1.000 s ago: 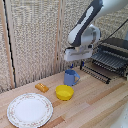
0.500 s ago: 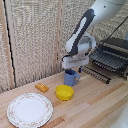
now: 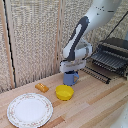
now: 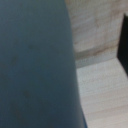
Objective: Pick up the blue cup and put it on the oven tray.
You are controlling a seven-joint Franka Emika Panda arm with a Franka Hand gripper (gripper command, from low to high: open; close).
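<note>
Standing on the wooden counter point(image 3: 95, 102), the blue cup point(image 3: 70, 78) sits directly under the gripper point(image 3: 70, 73), whose lower end comes down onto the cup's top so that the rim is hidden. Whether the fingers are spread or closed on the cup cannot be told from either view; the wrist view is almost filled by a blurred blue surface, the cup point(image 4: 35, 65), with a strip of pale wood beside it. The cup's handle points toward the exterior view's right.

Just in front of the cup, toward the camera, lies the shallow yellow bowl point(image 3: 64, 92), close to the cup's base but seemingly not touching. A small orange block point(image 3: 42, 87) lies to the exterior view's left of the bowl, apart from it. The round white patterned plate point(image 3: 29, 109) rests near the counter's front edge at the exterior view's left, well apart from the cup.

The oven tray point(image 3: 107, 61), a dark wire rack, juts out of the toaster oven point(image 3: 117, 47) at the exterior view's right, raised above the counter surface. Between the cup and the tray's near edge is a stretch of bare wood. The broad front part of the counter at the exterior view's right is open too. A ribbed beige wall point(image 3: 35, 40) closes off the back edge behind the arm.
</note>
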